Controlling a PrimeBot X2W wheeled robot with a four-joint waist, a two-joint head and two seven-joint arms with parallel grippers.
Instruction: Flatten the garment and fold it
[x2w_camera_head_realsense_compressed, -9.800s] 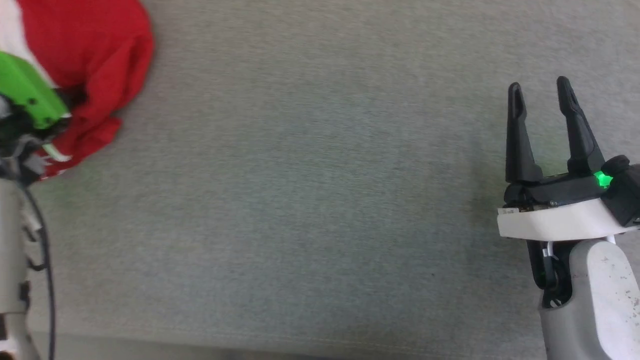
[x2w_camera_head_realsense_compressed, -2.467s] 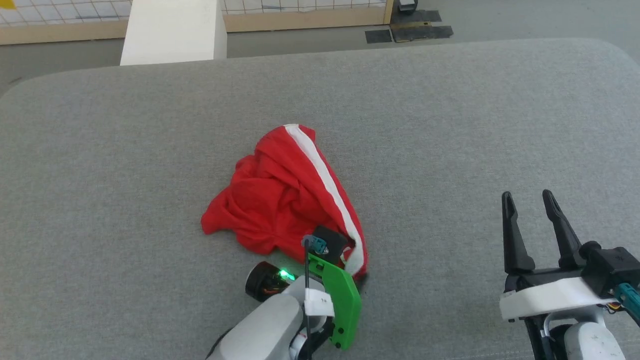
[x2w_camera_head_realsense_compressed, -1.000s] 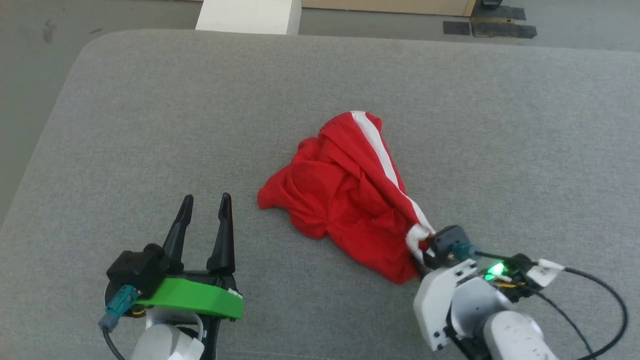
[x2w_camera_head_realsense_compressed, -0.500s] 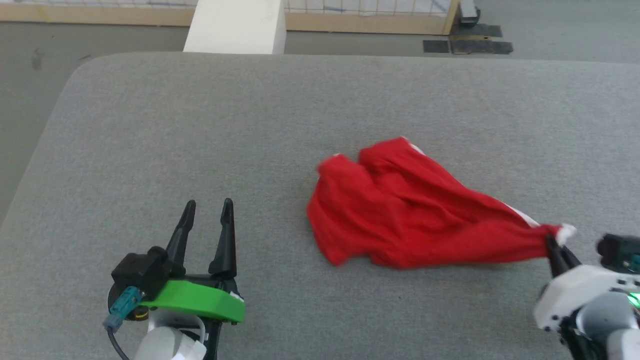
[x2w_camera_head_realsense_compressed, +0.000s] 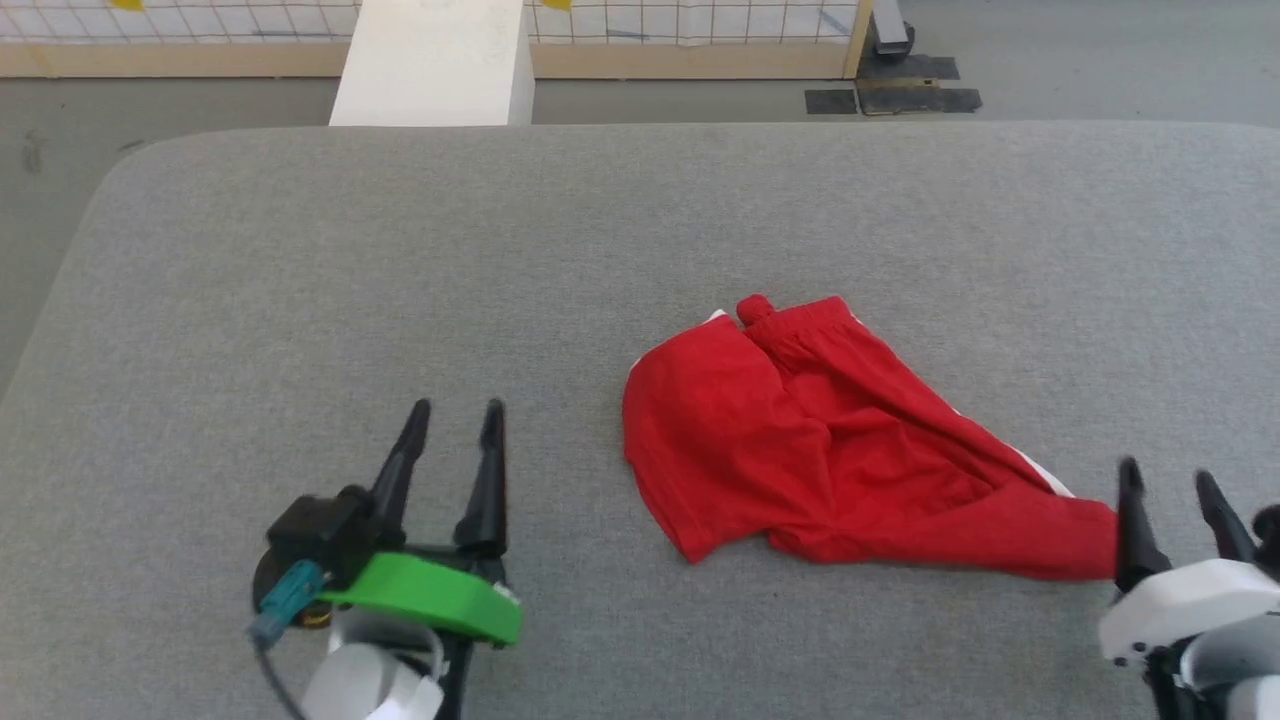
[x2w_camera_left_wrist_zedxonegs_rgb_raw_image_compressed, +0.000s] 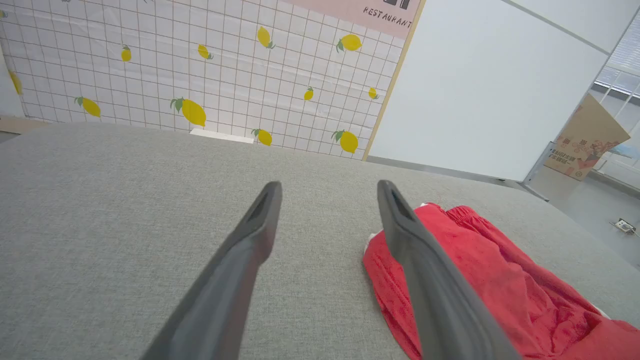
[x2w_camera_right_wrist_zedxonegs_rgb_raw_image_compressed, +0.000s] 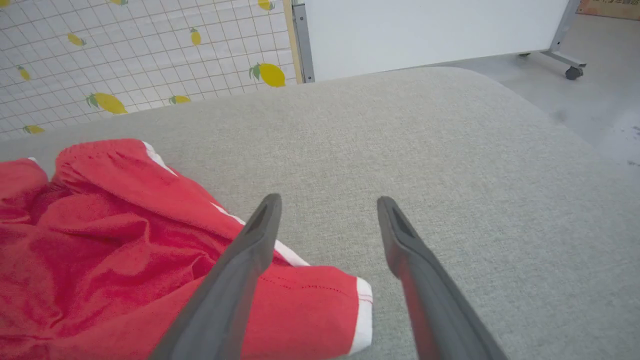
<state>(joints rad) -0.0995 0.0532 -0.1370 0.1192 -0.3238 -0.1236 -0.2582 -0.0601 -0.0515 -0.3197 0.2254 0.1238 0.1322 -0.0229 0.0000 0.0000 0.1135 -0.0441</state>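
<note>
The red shorts (x2w_camera_head_realsense_compressed: 830, 450) lie rumpled on the grey padded table (x2w_camera_head_realsense_compressed: 400, 250) between the left gripper (x2w_camera_head_realsense_compressed: 457, 408) and right gripper (x2w_camera_head_realsense_compressed: 1167, 472), both spread and empty, so each should pinch an outer edge, probably waistband and leg hem, and draw outward gently.

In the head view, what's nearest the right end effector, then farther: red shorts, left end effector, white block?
1. Red soft-fabric shorts: hem beside the right end effector.
2. Green-collared left end effector: far left.
3. White rectangular block: beyond the grey table, upper left.
</note>
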